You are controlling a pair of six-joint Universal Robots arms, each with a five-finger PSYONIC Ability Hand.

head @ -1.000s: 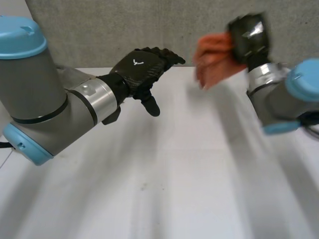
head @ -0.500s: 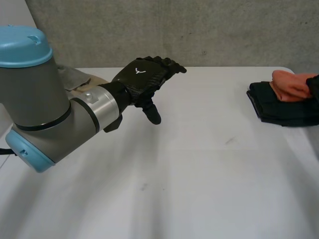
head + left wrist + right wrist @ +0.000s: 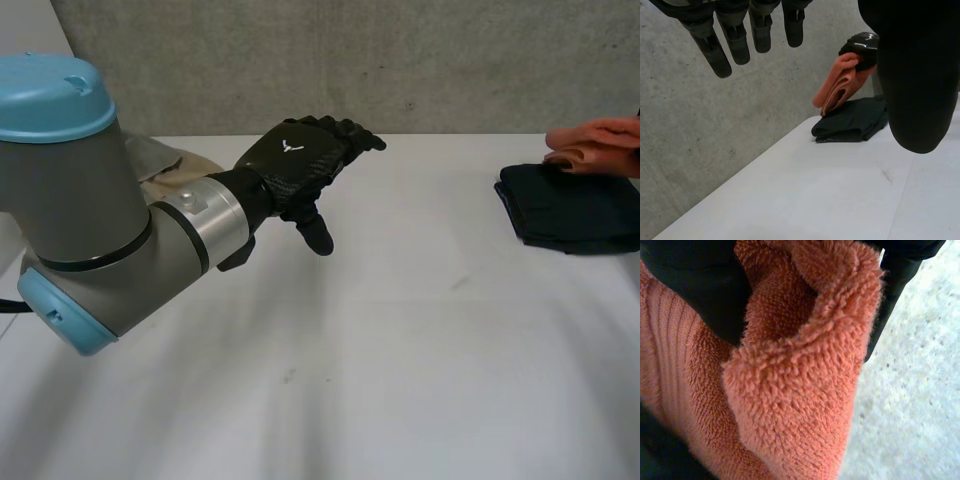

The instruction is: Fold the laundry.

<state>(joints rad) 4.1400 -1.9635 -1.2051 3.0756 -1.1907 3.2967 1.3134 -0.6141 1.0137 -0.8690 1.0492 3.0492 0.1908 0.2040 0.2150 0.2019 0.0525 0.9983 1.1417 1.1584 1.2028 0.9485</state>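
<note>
- Towel (image 3: 790,390): orange terry with a thick looped pile, folded up in layers. It is held in the air over the dark stack (image 3: 570,205) at the right end of the counter (image 3: 400,350). We cannot tell whether its lower end touches the stack.
- Right hand (image 3: 695,290): fingers curled round the towel, pinching its folded layers.
- Left hand (image 3: 300,160): hovers over the counter's left-middle, well apart from the towel. Fingers straight, slightly spread, holding nothing.
- Beige cloth (image 3: 175,165): lies on the counter behind the left arm.
- Handling, as we judge it: light, soft and limp. It will droop from any hold. The pile should grip well, so it is not slippery, and nothing about it is fragile.
- Hold, as we judge it: we would take two corners of one edge, one per hand, so it hangs flat. A bunched hold leaves it crumpled.
</note>
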